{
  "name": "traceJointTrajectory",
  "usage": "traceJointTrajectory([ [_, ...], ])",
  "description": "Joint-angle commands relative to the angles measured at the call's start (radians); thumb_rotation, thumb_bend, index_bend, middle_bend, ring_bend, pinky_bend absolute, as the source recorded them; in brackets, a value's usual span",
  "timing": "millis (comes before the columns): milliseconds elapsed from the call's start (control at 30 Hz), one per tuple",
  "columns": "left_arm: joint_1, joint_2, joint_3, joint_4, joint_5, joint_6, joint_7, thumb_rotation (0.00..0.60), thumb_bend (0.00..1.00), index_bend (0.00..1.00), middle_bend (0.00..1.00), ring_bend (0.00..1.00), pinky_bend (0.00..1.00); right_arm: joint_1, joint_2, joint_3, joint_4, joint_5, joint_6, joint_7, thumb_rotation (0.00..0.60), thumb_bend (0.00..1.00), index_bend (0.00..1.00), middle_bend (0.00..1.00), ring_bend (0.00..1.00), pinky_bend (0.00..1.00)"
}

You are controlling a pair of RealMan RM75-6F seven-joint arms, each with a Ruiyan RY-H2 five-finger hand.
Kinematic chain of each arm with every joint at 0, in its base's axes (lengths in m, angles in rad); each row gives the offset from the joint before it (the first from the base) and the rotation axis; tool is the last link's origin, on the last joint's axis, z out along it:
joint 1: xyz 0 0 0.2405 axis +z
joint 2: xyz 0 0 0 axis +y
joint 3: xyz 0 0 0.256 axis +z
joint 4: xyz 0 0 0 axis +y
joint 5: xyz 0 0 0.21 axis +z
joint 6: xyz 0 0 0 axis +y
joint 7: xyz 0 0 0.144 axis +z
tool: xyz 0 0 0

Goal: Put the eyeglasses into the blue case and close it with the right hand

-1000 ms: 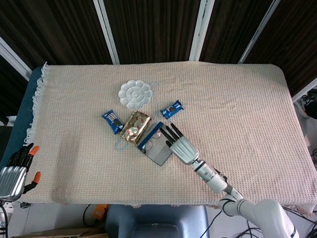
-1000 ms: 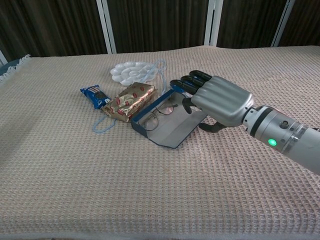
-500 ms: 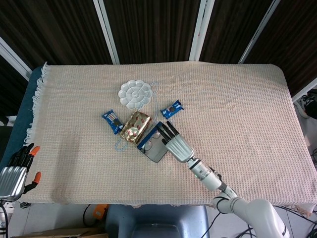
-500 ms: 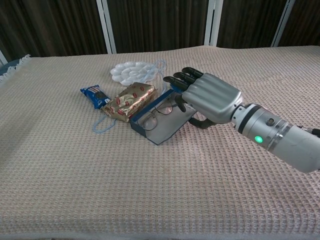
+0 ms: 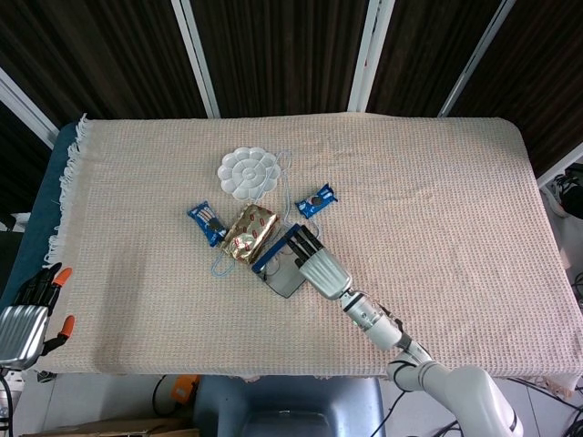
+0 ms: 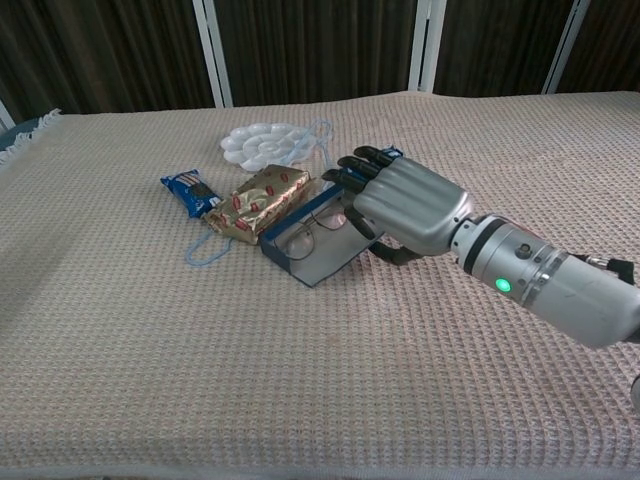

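The blue case (image 5: pixel 273 266) (image 6: pixel 312 262) lies open at the middle of the table, its grey lid tilted up. Thin-rimmed eyeglasses (image 6: pixel 301 238) lie inside it, partly hidden by the lid and the fingers. My right hand (image 5: pixel 320 267) (image 6: pixel 403 204) is against the lid from the right, fingers stretched out over the case's far edge, holding nothing. My left hand (image 5: pixel 25 323) hangs beyond the table's near left corner with its fingers apart and empty; only the head view shows it.
A gold-wrapped package (image 5: pixel 248 233) (image 6: pixel 262 199) touches the case's left side. Further off are a white flower-shaped palette (image 5: pixel 248 173) (image 6: pixel 262 146), two blue snack packets (image 5: pixel 208 224) (image 6: pixel 189 190) (image 5: pixel 317 200), and a light blue cord (image 5: pixel 219 265) (image 6: pixel 201 249). A woven cloth (image 5: pixel 437 200) covers the table.
My right hand has moved left against the case lid, and the lid has tipped up over the eyeglasses. The left hand has not moved.
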Motion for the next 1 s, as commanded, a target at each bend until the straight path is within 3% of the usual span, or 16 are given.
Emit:
traceJointTrajectory([
  [33, 0.0, 0.0, 0.0, 0.0, 0.001, 0.0, 0.0, 0.6, 0.41, 0.0, 0.0, 0.0, 0.14, -0.002, 0.004, -0.004, -0.003, -0.002, 0.007, 0.003, 0.6, 0.61, 0.75, 0.2, 0.0, 0.0],
  [300, 0.0, 0.001, 0.001, 0.002, 0.004, 0.002, -0.005, 0.6, 0.41, 0.0, 0.0, 0.0, 0.14, -0.033, 0.051, -0.028, -0.049, -0.021, 0.062, 0.016, 0.6, 0.66, 0.78, 0.21, 0.0, 0.0],
  [1000, -0.002, -0.005, 0.003, -0.003, 0.005, -0.004, 0.016, 0.6, 0.41, 0.0, 0.0, 0.0, 0.14, -0.207, 0.301, -0.169, -0.335, -0.098, 0.171, 0.003, 0.6, 0.66, 0.78, 0.21, 0.0, 0.0],
])
